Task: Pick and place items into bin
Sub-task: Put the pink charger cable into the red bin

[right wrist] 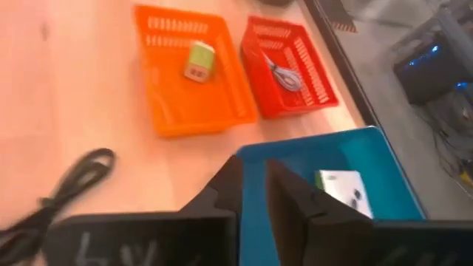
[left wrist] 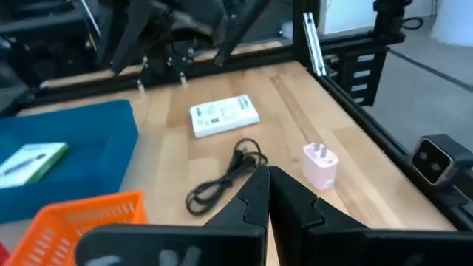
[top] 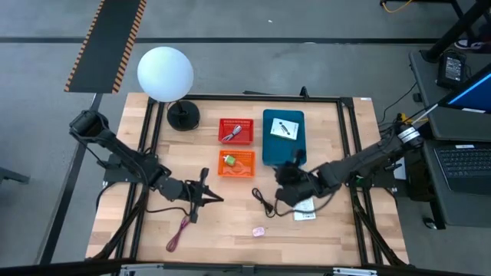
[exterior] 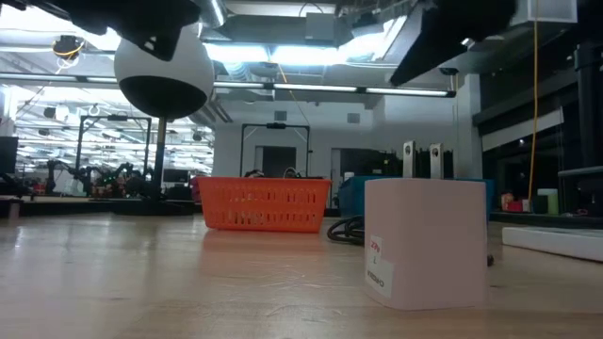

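High view shows the right pincer (top: 288, 184) empty and nearly closed at 6 o'clock of the blue bin (top: 283, 138), between black cord (top: 265, 203) and white packet (top: 304, 211) on the worktop (top: 337, 238), apparently choosing one; left pincer (top: 209, 196) closed, moving.

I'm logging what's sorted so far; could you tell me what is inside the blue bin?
The blue bin holds one white printed packet. The right gripper overlaps its near edge, hiding anything beneath.

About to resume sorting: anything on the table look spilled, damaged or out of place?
Nothing looks spilled or damaged. Still loose on the wood: black cord, dark-red cord, pink charger, white packet. Bins sit upright.
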### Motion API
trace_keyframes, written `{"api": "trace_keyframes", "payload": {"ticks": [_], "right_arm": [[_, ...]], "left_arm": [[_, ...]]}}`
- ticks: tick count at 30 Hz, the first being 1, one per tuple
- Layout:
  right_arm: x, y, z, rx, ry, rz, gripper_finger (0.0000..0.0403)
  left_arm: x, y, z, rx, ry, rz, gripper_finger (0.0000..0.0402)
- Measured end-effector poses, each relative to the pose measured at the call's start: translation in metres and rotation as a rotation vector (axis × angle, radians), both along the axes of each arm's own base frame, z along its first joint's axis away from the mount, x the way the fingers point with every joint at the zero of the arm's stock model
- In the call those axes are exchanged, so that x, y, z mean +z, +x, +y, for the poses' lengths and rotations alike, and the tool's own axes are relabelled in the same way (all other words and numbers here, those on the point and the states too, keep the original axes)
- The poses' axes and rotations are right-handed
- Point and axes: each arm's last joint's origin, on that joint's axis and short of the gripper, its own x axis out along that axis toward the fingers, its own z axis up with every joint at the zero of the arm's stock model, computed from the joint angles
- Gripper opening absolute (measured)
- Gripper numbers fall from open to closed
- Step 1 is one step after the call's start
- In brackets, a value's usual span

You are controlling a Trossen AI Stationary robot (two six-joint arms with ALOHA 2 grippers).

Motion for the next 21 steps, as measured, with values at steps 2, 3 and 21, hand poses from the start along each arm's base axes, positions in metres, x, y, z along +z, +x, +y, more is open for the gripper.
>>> {"api": "trace_keyframes", "payload": {"ticks": [2,3,21], "right_arm": [[-0.005,-0.006,0.006,0.018,0.007,-0.043,0.0021],[-0.008,-0.007,0.009,0.027,0.011,-0.062,0.0013],[-0.059,-0.023,0.025,0.173,0.134,-0.474,0.0004]], "left_arm": [[0.003,0.0,-0.004,0.027,-0.008,0.033,0.0002],[0.005,0.0,-0.006,0.047,-0.013,0.057,0.0002],[0.036,-0.023,-0.039,0.266,-0.431,0.691,0.0002]]}}
